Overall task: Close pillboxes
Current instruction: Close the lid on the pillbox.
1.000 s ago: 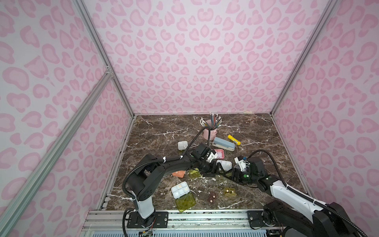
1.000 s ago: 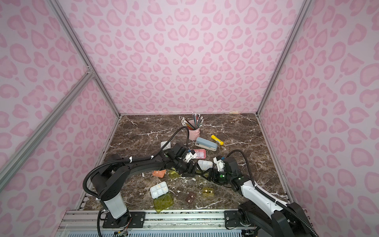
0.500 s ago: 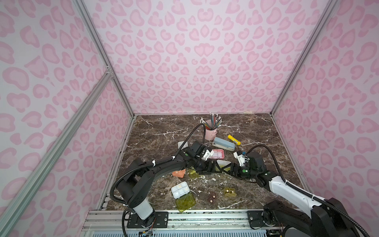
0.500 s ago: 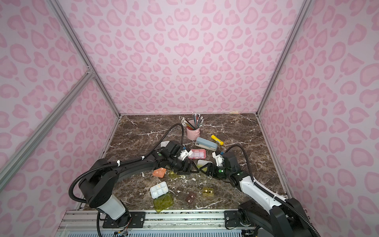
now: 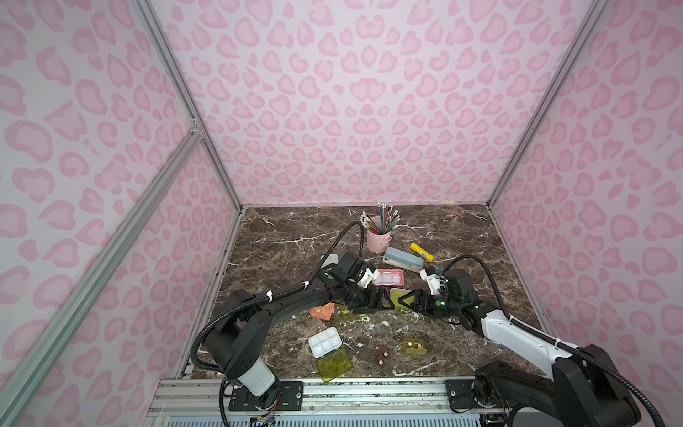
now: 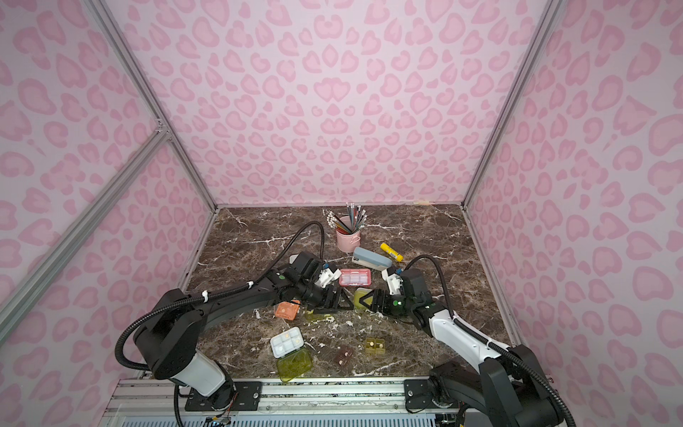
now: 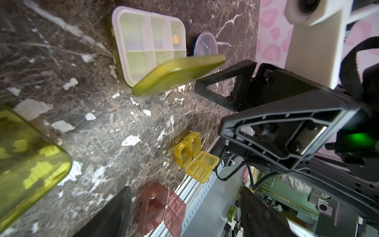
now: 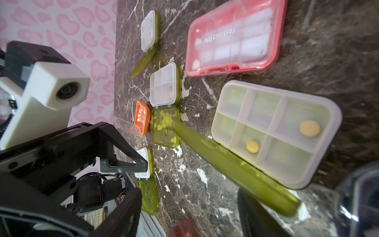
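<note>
Yellow-green and half raised, the lid (image 8: pixel 235 170) of the six-cell tray (image 8: pixel 276 131) stands at a slant above its cells, and two yellow pills (image 8: pixel 309 128) lie inside. Take the pink box (image 5: pixel 388 277) as your mark: this tray lies just on the near side of it, toward the arm bases. Your left gripper (image 5: pixel 380 301) reaches in from the left of the pink box and your right gripper (image 5: pixel 411 301) from the right, so the tips face each other across the lid. Both have the jaws standing wide apart, and neither has hold of anything. One finger (image 7: pixel 225 77) of the right gripper is very close to the free edge of the lid; whether it touches, I cannot tell from these views. The pink box has its lid down. Left of it and nearer to the bases lies the orange box (image 5: pixel 322 311), open. Well nearer than the pink box lie a second tray (image 5: pixel 325 342) with its lid flat on the table (image 5: pixel 295 236), the brown box (image 5: pixel 382 356) and the olive box (image 5: pixel 414 344), all open.
</note>
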`<action>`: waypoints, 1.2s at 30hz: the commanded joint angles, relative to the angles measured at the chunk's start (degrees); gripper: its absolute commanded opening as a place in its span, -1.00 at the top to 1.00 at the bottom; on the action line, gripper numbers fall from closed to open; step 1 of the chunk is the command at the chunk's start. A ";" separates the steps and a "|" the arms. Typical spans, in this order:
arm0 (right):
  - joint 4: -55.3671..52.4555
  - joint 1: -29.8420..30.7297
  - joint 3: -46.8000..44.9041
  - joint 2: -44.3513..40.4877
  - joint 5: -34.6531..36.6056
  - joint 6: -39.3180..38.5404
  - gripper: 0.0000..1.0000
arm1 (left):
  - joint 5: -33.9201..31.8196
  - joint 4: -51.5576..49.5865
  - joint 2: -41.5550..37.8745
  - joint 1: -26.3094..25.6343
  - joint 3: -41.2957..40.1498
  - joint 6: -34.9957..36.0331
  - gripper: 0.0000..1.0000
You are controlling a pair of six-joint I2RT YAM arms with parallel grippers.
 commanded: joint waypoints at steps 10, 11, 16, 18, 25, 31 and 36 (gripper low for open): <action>0.97 -0.45 0.67 1.66 -0.58 -2.09 -0.50 | 0.33 -0.05 0.74 0.17 0.32 1.02 -0.68; 0.90 -0.44 0.65 1.66 -0.58 -2.15 -0.50 | 0.30 -0.05 0.87 0.15 0.44 1.08 -0.68; 0.94 -0.67 0.21 1.35 -0.58 -2.18 -0.51 | 0.41 0.44 1.19 0.14 0.10 0.84 -0.68; 0.85 -0.76 0.04 1.23 -0.58 -2.20 -0.51 | 0.42 0.70 1.23 0.18 -0.07 0.68 -0.68; 0.83 -1.34 -0.39 0.88 -0.58 -2.33 -0.51 | 0.33 1.11 1.54 0.21 -0.02 0.65 -0.68; -2.22 -2.16 0.36 0.61 2.25 -4.10 -0.51 | 0.07 1.47 2.69 0.14 0.89 0.58 -0.67; -9.27 -2.12 3.42 0.65 10.05 -7.69 -0.49 | -0.67 1.85 4.00 0.23 1.80 0.57 -0.67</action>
